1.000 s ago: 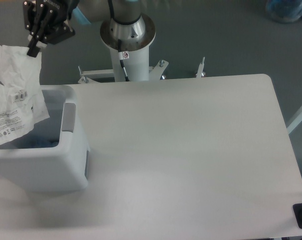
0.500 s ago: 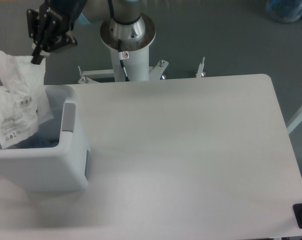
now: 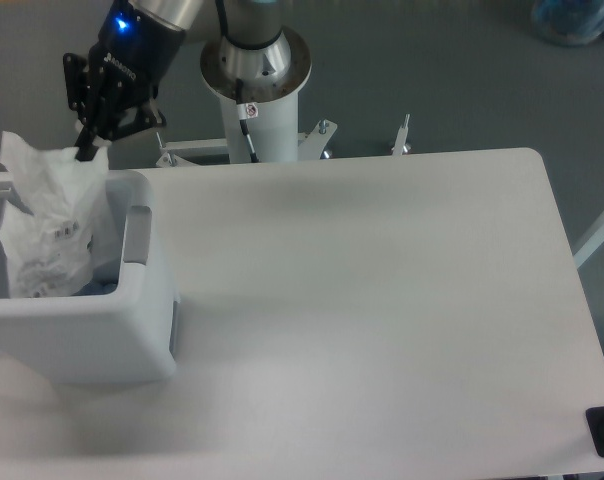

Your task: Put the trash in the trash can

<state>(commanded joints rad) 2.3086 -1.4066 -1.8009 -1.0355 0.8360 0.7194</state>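
Silver arm [image 3: 250, 45], black wrist, blue light

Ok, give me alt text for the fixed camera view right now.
The gripper holds a whitish plastic bag by its top, the bag's lower part hanging inside a white bin at the left edge of a white table. The arm's base stands behind the table.

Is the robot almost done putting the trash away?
Nearly. The table shows no loose trash. The bottle isn't visible; something bluish lies in the bin, but I can't tell what. In hand: the gripper pinches the top of the bag, whose lower part already sits inside the bin. Left: let go so the bag drops in fully.
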